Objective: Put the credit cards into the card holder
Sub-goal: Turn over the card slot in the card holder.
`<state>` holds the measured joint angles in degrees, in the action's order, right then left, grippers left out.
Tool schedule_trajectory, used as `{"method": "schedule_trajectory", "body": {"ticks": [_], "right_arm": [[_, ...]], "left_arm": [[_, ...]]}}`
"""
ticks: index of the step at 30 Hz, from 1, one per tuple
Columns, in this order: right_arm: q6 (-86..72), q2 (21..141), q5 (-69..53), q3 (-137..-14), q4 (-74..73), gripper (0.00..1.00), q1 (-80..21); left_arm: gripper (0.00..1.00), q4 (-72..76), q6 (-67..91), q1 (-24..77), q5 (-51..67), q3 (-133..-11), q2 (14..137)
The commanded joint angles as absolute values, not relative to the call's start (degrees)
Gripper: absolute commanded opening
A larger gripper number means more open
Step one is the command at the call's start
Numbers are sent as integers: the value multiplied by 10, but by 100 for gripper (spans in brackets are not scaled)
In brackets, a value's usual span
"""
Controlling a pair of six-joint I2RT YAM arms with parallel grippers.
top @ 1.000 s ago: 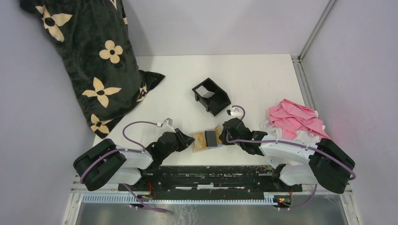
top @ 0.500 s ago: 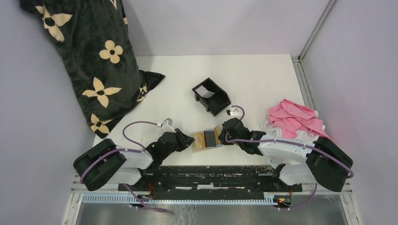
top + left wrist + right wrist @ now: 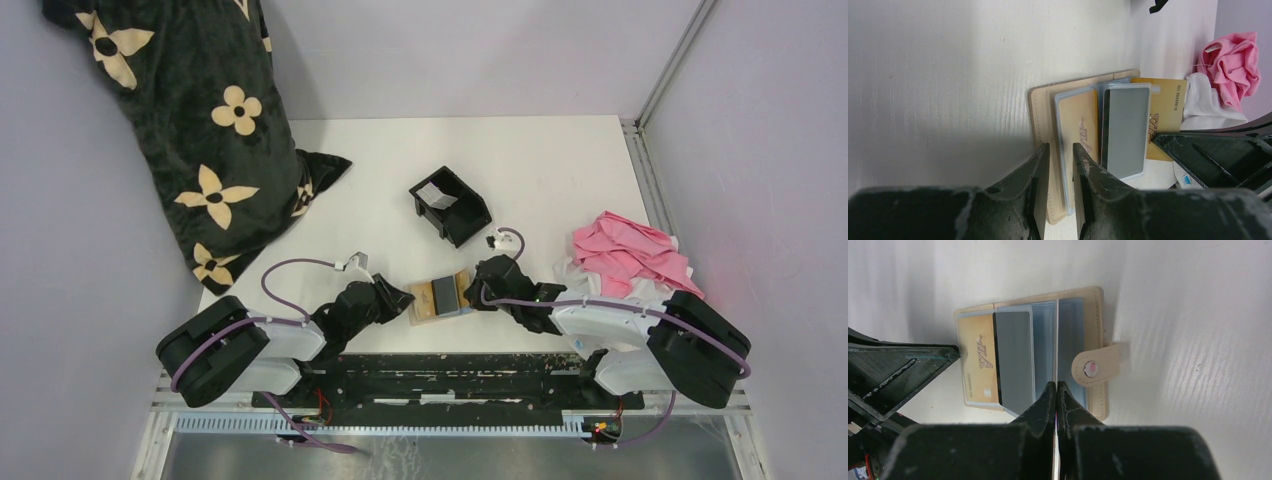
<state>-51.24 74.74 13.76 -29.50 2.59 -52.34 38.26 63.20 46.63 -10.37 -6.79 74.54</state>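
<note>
Operator: Orientation of the card holder is wanted.

Observer: It is spread open flat on the worktop, close to the near edge. Seen from above, its long axis is laid left to right, with the right end turned slightly farther back. A golden card and a grey card are tucked in its clear sleeves, their long sides set across that axis. In the right wrist view the snap tab is pointed off the holder's edge toward the right of the frame.

Operator: And its place relative to each gripper?

Observer: It is bracketed between the two. The left gripper is set at the holder's left end, jaws a little apart, with the tan edge seen in the gap. Whether that edge is clamped cannot be told. The right gripper is closed at the right end, its tips set against a second golden card seen edge-on. A pinch on that card cannot be confirmed.

Operator: Other cards?

Observer: A pale card is seen in a black tray, farther back and well apart from the holder.
</note>
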Motion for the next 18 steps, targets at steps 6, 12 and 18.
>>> {"method": "schedule_trajectory", "body": {"ticks": [6,12,18], "right_arm": [[-513,715,131,-290,30,1,-521],[-504,702,124,-309,13,1,-522],[-502,704,124,-321,10,1,-529]], "left_arm": [[31,371,644,471,-112,-73,758],[31,371,646,472,-110,-75,766],[31,372,647,473,-111,-76,767]]}}
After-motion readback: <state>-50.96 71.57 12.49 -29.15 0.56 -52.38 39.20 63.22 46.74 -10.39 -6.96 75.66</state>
